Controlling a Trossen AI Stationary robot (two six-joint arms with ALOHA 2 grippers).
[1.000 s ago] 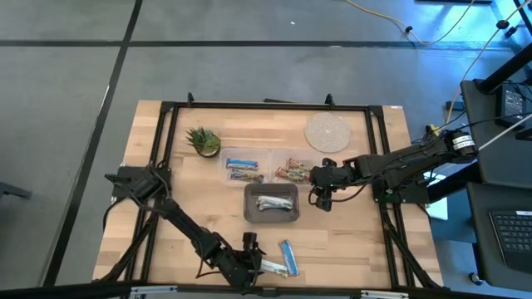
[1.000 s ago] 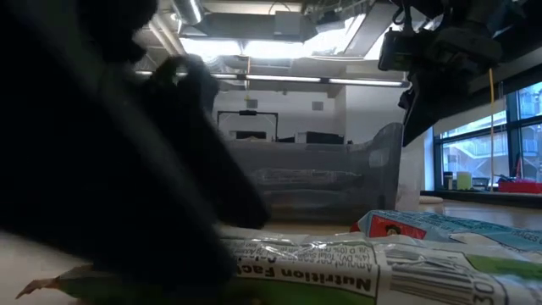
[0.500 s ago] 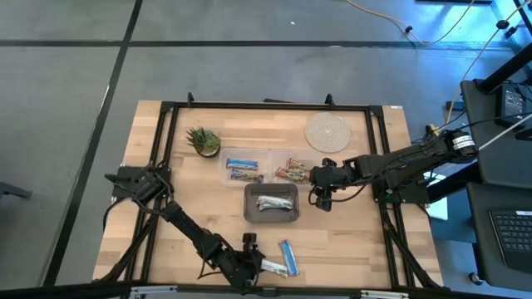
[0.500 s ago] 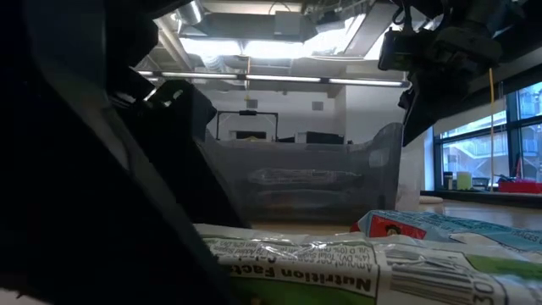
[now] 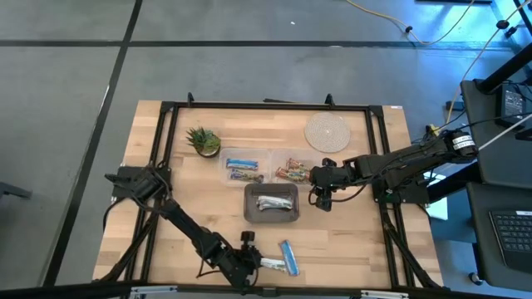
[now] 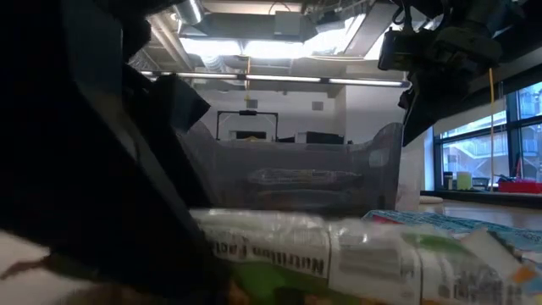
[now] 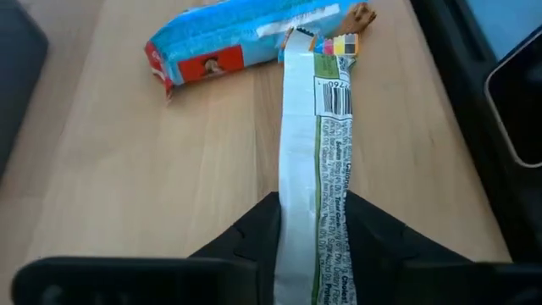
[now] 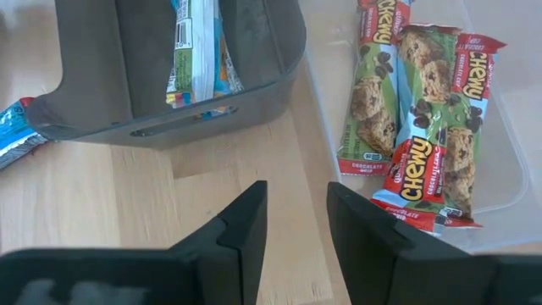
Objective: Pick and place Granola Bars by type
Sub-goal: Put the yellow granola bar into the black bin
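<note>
- Sorted so far: a grey bin [image 5: 271, 203] holds silver-white bars [image 8: 196, 51]; behind it a clear tray [image 5: 247, 169] holds blue bars [image 5: 243, 164], and a second clear tray [image 8: 500, 161] beside that one holds red-green Chewy bars [image 8: 415, 110].
- Left to do, by my judgement: two bars remain on the tabletop [image 5: 166, 208], in front of the grey bin. The task looks mostly finished.
- Left gripper [image 7: 312, 222], in front of the grey bin near the tabletop edge, is clenched on one end of a silver-green bar [image 7: 315, 161]. The bar's far end touches a loose blue bar [image 7: 241, 38] lying flat.
- Right gripper [image 8: 296, 224] hovers beside the grey bin, near the Chewy tray, fingers apart and holding nothing.
- Hard to make out: the low view is largely blocked by the left arm, and the bar in front of it is smeared. Whether the held bar is off the wood cannot be told.
- Counts inside the grey bin and the blue tray are uncertain; bars overlap and the bin wall hides part of them.
- Plant [image 5: 203, 139] and coaster [image 5: 327, 130] stand behind the trays, untouched.
</note>
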